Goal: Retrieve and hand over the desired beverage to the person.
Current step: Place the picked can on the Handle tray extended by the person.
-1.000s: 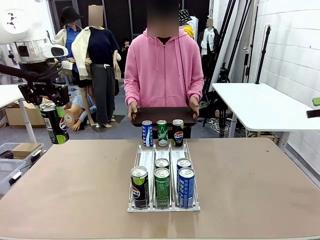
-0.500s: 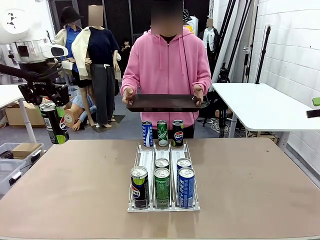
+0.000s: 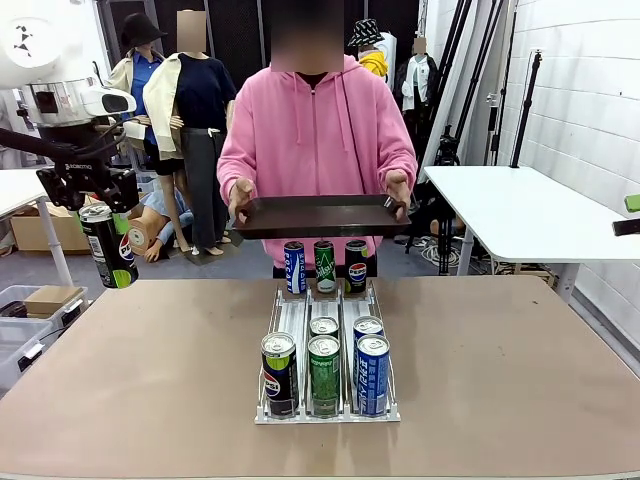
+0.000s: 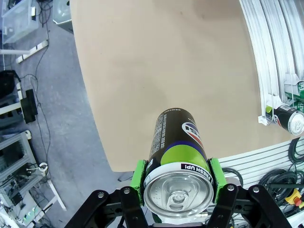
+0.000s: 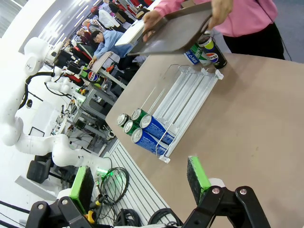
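At the table's far left, off its edge, my left gripper (image 3: 98,212) is shut on a black and green Pepsi can (image 3: 112,255), held upright in the air. The left wrist view looks down on that can (image 4: 178,152), with the green pads (image 4: 138,175) clamped on both sides near its top. Across the table the person (image 3: 318,130) in a pink hoodie holds a dark tray (image 3: 318,215) level in both hands. My right gripper (image 5: 137,183) stands open with nothing between its pads, above the table's right side.
A clear can rack (image 3: 300,320) lies mid-table with several cans at its near end and three standing at its far end (image 3: 325,266), just below the tray. Bare tabletop (image 3: 140,360) lies on both sides. A white table (image 3: 520,210) stands at right.
The person has raised the tray from waist height and brought it forward over the table's far edge. Neither arm has moved, and the can stays gripped.
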You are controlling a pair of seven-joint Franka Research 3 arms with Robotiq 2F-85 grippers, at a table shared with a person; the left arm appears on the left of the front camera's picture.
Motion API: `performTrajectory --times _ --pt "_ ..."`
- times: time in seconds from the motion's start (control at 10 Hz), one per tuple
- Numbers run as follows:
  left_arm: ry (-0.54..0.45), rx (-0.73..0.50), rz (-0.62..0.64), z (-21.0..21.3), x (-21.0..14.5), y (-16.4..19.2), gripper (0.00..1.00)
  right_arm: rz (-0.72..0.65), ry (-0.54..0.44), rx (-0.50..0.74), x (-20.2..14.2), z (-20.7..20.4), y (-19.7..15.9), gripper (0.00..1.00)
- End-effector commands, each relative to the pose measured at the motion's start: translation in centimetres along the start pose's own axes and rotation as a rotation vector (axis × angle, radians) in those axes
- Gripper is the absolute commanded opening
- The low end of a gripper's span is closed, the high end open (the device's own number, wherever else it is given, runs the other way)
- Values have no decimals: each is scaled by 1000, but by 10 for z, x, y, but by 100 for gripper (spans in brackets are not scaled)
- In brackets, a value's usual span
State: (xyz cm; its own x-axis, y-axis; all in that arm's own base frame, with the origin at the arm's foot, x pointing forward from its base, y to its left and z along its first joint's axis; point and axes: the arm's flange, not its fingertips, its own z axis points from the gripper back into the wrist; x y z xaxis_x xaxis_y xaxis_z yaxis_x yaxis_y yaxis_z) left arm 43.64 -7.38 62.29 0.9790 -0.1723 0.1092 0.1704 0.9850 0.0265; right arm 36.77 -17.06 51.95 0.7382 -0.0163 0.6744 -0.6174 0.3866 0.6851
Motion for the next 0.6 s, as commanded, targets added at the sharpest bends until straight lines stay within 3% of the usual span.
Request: performTrajectory --times 0.0,0.5 --pt "-7 5 5 7 0 1 0 14 -4 12 0 1 -1 100" --pt "10 -15 4 3 -3 -3 0 14 -4 12 0 1 -1 100"
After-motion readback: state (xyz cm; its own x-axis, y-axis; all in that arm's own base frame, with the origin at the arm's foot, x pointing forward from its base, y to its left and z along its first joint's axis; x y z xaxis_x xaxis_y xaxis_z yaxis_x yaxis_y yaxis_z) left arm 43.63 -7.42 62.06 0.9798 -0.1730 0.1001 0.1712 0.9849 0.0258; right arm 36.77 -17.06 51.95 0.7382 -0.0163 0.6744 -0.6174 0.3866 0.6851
